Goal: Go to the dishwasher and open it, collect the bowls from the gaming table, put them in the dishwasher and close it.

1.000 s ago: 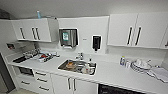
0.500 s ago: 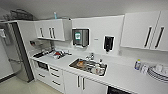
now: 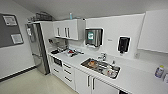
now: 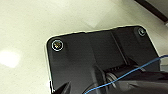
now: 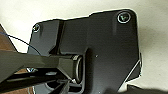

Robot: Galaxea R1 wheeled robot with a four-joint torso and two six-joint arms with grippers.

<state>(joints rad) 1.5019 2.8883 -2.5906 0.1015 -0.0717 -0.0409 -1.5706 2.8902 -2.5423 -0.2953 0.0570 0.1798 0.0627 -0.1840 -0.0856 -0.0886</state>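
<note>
Nearby, cluttered sink (image 3: 101,67), steel fridge (image 3: 37,47).

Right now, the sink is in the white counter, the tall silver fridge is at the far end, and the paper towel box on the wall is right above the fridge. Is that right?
Not quite. The paper towel box hangs on the wall above the sink, not above the fridge. The head view shows it. The sink is in the white counter, and the tall silver fridge is at the far end.

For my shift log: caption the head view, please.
Kitchenette: white counter with steel sink, wall cabinets, tall fridge at far end.
</note>
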